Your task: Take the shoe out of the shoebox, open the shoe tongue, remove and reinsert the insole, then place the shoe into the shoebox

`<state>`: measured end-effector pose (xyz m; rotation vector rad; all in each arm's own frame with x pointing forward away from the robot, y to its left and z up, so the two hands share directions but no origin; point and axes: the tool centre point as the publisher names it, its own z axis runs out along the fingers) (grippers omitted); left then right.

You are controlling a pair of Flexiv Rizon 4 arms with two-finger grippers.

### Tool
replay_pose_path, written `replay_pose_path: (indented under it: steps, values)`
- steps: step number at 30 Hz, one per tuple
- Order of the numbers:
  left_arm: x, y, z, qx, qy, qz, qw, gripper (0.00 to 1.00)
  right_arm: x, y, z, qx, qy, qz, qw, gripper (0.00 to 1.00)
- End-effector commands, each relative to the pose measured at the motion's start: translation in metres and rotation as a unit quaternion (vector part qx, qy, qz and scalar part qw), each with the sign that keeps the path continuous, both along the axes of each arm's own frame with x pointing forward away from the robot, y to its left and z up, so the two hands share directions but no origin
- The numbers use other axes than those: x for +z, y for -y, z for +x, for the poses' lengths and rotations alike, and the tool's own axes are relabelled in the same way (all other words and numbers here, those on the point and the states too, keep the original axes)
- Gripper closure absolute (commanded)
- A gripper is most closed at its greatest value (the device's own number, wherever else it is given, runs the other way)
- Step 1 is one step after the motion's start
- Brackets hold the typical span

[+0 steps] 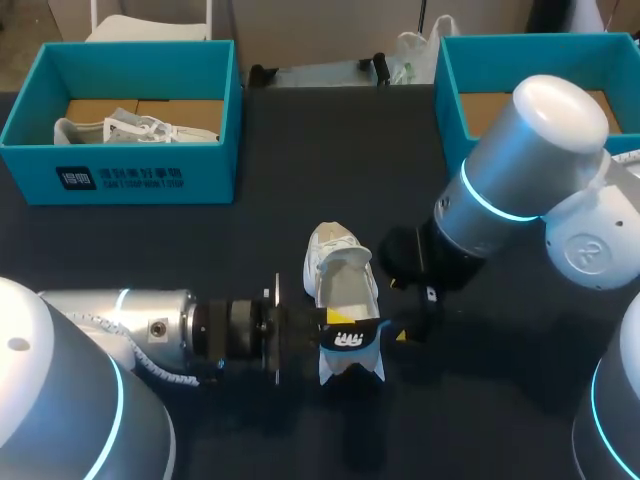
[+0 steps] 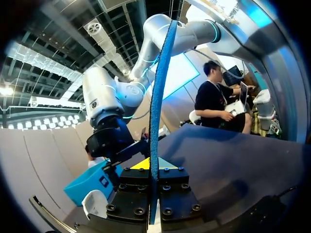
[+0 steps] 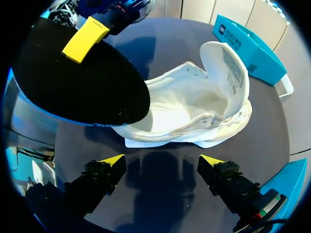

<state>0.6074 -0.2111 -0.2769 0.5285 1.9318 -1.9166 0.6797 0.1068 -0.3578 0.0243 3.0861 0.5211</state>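
Table (image 1: 300, 130): dark top, work is in the middle.
Two teal boxes sit at the far edge. The left shoebox (image 1: 120, 172) has a second shoe (image 1: 130, 128) inside. The right shoebox (image 1: 450, 95) is half hidden behind my right arm (image 1: 520, 170), so I can't tell what's in it.
The shoe (image 3: 194, 109) lies on the table, well apart from both boxes, with the tongue (image 3: 228, 65) stood up and the cavity open.
The insole (image 3: 82, 87) is out of the shoe. The left gripper (image 1: 338, 322) is clamped on it and holds it on edge at the heel end. I can't tell if it touches the shoe.
The right gripper (image 3: 163, 162) has its fingers spread with nothing in them, just beside the shoe's sidewall.

Step in hand, as I read it, is reinserting the insole.
- Lay the insole flat and lead with the toe end under the tongue.
- Slide it forward and seat the heel last.
- The right gripper should pin the sidewall or hold the tongue back, or the shoe will probably skate on the table.

In the way:
- The tongue may flop back over the opening.
- The right gripper is close to the entry path.
- The boxes are no obstacle at this point.
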Motion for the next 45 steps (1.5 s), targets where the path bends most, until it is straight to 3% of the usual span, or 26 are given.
replay_pose_path:
  steps: [1,21,45]
  values:
    - [-0.002,0.002,-0.001,0.005,-0.001,0.000,1.000,1.00,-0.001,-0.001,-0.001,-0.001,0.001,0.000,1.000,0.00]
    - [-0.013,0.004,0.009,0.036,-0.017,0.013,0.999,1.00,-0.001,-0.001,-0.001,-0.001,0.001,0.000,1.000,0.00]
    - [-0.043,0.008,0.038,0.052,-0.002,0.062,0.997,1.00,-0.001,-0.001,-0.001,-0.001,0.001,0.000,1.000,0.00]
